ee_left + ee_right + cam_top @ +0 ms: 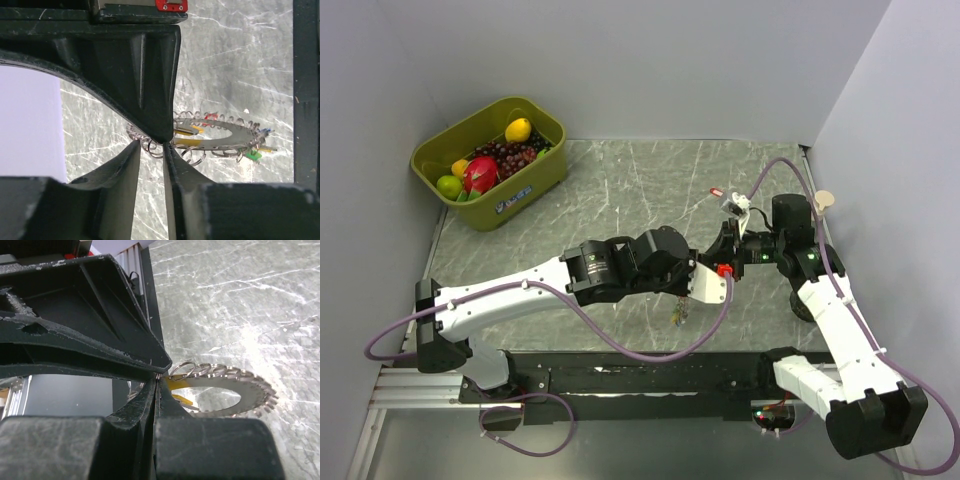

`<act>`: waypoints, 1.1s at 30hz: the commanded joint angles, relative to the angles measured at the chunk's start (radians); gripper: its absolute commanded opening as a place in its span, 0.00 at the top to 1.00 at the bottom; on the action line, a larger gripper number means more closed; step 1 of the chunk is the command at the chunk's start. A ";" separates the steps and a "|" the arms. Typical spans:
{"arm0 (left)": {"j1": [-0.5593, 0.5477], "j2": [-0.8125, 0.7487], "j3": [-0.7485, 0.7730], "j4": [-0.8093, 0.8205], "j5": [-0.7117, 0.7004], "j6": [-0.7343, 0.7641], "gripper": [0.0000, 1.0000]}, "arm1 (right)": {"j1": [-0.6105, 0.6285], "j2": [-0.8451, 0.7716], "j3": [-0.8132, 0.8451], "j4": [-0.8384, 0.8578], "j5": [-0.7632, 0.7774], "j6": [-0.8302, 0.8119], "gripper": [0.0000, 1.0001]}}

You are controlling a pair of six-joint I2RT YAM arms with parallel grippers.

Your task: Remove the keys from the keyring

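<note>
The keyring [235,131] is a flat silvery metal loop edged with many small split rings, held above the grey marble table between both grippers. Tiny keys hang from it: yellow [187,132], red [210,116] and green [253,155]. In the top view they dangle as a small cluster [678,313]. My left gripper [151,146] is nearly shut, with a small split ring of the keyring between its parted fingertips, not yet pinched. My right gripper [158,377] is shut on the keyring's [250,390] edge from the opposite side. In the top view the grippers meet, left [705,290] and right [725,258].
A green basket [545,175] of fruit stands at the far left corner. A small red and white piece [717,192] lies on the table beyond the grippers. Walls close in the back and right sides. A black rail [650,370] runs along the near edge.
</note>
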 commanded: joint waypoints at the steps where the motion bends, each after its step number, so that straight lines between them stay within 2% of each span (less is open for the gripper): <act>1: -0.013 0.027 -0.017 0.019 -0.025 0.003 0.71 | -0.002 -0.033 0.030 0.062 -0.095 0.025 1.00; 8: -0.017 0.033 -0.011 0.019 -0.036 0.004 0.90 | -0.002 -0.047 0.037 0.043 -0.107 0.014 1.00; 12: -0.017 0.034 -0.008 0.011 -0.035 0.004 0.91 | -0.003 -0.049 0.033 0.050 -0.126 0.014 1.00; 15: -0.018 0.036 -0.009 0.012 -0.033 0.001 0.81 | -0.012 -0.058 0.025 0.076 -0.138 0.034 1.00; 18: -0.021 0.036 -0.014 0.009 -0.032 0.001 0.79 | -0.017 -0.060 0.028 0.080 -0.156 0.047 1.00; 24: -0.032 0.043 -0.018 0.020 -0.033 -0.013 0.84 | -0.021 -0.067 0.028 0.091 -0.158 0.057 1.00; 28: -0.040 0.054 -0.014 0.032 -0.033 -0.023 0.99 | -0.020 -0.064 0.024 0.089 -0.155 0.054 1.00; 33: -0.040 0.071 0.012 0.034 -0.005 -0.055 0.99 | -0.020 -0.072 0.022 0.089 -0.146 0.047 1.00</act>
